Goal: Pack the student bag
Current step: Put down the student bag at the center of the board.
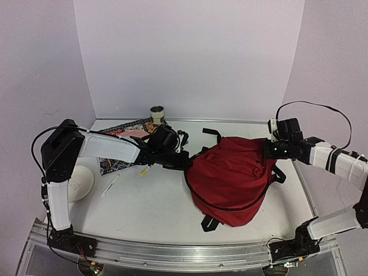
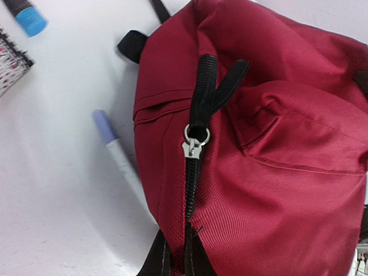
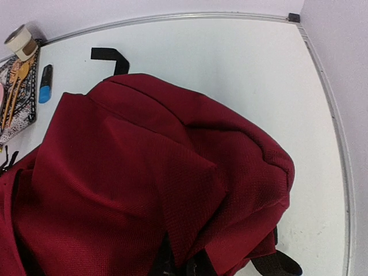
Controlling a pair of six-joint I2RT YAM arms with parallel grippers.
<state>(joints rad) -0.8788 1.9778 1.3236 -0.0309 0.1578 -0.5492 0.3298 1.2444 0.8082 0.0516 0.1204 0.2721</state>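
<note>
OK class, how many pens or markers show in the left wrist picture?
2. A blue-capped marker sits top left; a lilac-capped pen lies beside the student bag, its other end hidden by it. More may lie outside this view.

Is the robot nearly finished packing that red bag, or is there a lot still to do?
Done: hard to say; the student bag bulges, but its inside is hidden. In hand: the left gripper and right gripper each pinch an edge of it. Left: a pen, a patterned placemat and a cup are outside on the table, so packing looks unfinished.
</note>
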